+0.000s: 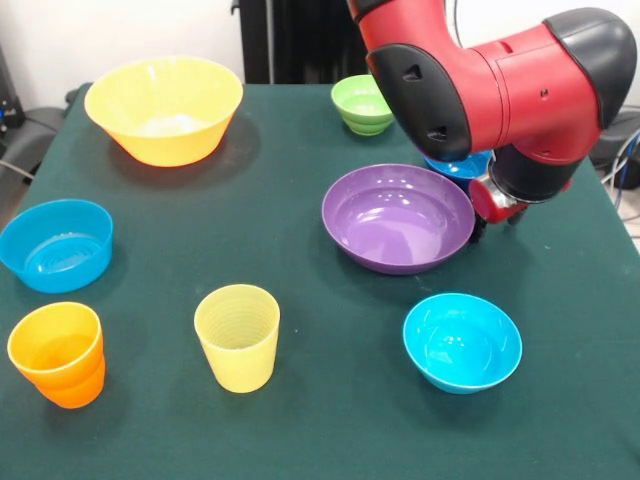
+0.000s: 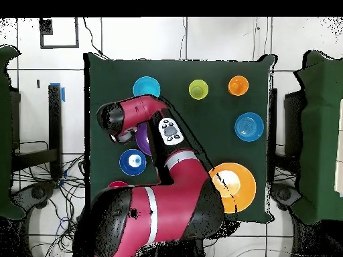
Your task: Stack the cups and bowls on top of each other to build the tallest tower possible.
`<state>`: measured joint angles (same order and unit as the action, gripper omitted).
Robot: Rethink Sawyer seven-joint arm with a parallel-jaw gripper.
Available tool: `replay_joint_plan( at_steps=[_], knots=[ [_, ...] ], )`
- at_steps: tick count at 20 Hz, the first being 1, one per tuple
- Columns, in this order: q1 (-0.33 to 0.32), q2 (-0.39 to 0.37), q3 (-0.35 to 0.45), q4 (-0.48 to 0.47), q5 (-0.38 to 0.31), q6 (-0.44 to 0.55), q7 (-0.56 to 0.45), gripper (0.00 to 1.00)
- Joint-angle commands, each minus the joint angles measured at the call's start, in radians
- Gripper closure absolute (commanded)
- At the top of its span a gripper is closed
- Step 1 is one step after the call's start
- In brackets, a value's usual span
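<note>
On the dark green table (image 1: 300, 420), the red and black arm (image 1: 500, 90) bends low over the right side, its wrist hanging just beyond the wide shallow purple plastic bowl (image 1: 397, 217). The gripper (image 1: 492, 200) is mostly hidden beneath the wrist, but it is open and grips nothing. Behind the purple bowl, a dark blue bowl (image 1: 462, 165) (image 2: 132, 162) peeks out under the arm; in the overhead view it lies beside the arm. A small lime green bowl (image 1: 362, 104) stands at the back, and a large yellow-orange bowl (image 1: 164, 108) sits at the far left. A light blue straight-sided bowl (image 1: 56, 244) rests at the left edge, with a smooth orange tumbler (image 1: 58, 353) nearer the camera. A pale yellow ribbed tumbler (image 1: 238, 336) stands upright in the front middle, well apart from the glossy cyan bowl (image 1: 462, 342) at the front right. Nothing visible is stacked.
</note>
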<state>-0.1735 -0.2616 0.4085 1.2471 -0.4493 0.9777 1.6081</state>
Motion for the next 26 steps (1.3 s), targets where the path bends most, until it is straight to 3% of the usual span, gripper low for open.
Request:
replay_joint_plan(
  at_steps=[1, 6, 12, 17, 26],
  knots=[
    [0.008, 0.049, -0.011, 0.064, -0.067, -0.121, -0.014, 0.0],
    [0.0, -0.003, 0.003, 0.114, -0.043, -0.104, -0.011, 0.0],
    [-0.007, -0.193, 0.027, 0.268, 0.012, -0.069, 0.013, 0.0],
    [0.002, -0.301, 0.033, 0.318, 0.036, -0.036, 0.022, 0.0],
    [-0.001, -0.25, 0.037, 0.273, 0.009, -0.075, -0.012, 0.0]
  ],
)
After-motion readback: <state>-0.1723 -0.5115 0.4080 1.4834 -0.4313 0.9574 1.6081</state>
